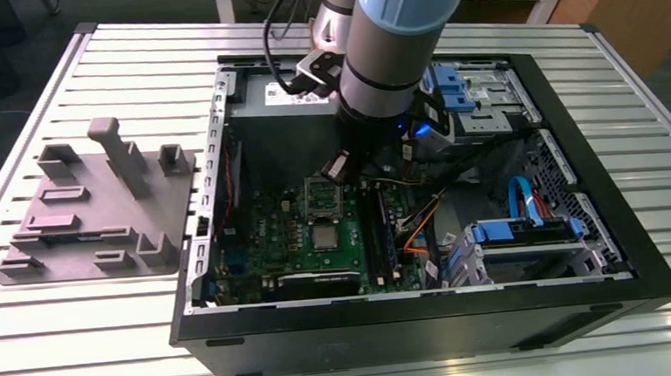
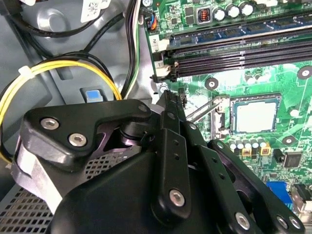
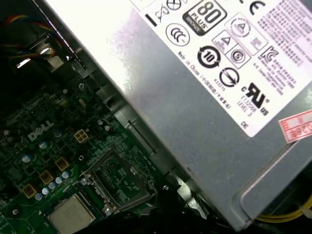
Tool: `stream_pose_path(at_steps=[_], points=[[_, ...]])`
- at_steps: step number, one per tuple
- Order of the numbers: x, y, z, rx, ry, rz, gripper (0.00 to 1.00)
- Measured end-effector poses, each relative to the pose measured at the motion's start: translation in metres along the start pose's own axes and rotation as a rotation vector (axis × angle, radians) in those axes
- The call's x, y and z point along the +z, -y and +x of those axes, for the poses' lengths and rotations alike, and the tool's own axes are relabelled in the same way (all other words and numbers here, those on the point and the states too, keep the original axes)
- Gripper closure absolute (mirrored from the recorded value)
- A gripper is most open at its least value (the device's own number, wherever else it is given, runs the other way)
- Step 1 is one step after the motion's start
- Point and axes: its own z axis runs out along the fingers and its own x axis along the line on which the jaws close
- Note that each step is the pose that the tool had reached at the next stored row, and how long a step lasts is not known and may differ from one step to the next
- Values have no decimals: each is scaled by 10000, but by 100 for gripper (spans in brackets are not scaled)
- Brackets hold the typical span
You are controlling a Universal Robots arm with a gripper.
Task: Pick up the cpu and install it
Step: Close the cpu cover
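Note:
The cpu (image 1: 322, 237) is a small silvery square lying flat in its socket on the green motherboard (image 1: 278, 235), inside the open computer case. In both wrist views the cpu (image 2: 254, 116) (image 3: 73, 215) sits beside the open metal socket frame. The socket's cover frame (image 1: 320, 199) (image 3: 119, 178) is flipped up just behind it. My gripper (image 1: 337, 168) hangs above the board, behind the socket and close to the power supply. In the second wrist view the gripper (image 2: 166, 97) is shut with nothing in it, and its black links fill the foreground.
The grey power supply (image 3: 195, 97) (image 1: 277, 91) stands close behind the socket. Memory slots (image 2: 243, 48) and orange cables (image 1: 414, 236) run beside it, and yellow wires (image 2: 48, 66) loop near the gripper. Blue drive cages (image 1: 469, 92) occupy the exterior view's right. A grey fixture tray (image 1: 92, 212) lies outside the case.

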Motion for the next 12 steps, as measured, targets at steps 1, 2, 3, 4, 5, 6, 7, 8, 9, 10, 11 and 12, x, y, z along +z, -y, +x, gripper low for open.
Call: stream_pose_path(at_steps=[1, 2, 3, 4, 5, 6, 7, 8, 9, 10, 11, 12], points=[[-10, -3, -1, 0, -6, 5, 90], [-19, -6, -3, 0, -12, 10, 90], [-29, -9, -3, 1, -19, 16, 90], [-40, -12, -3, 2, -25, 22, 90], [-50, -16, -2, 3, -33, 29, 90], [-56, -20, -2, 4, -55, 51, 90], [-60, -24, 1, 7, -94, 83, 90], [-64, -27, 3, 9, -128, 112, 90], [-69, -29, 4, 11, -155, 137, 90], [-74, -32, 6, 12, -179, 157, 90], [-80, -35, 8, 14, -193, 169, 90], [-90, -39, 10, 14, -204, 177, 90]])
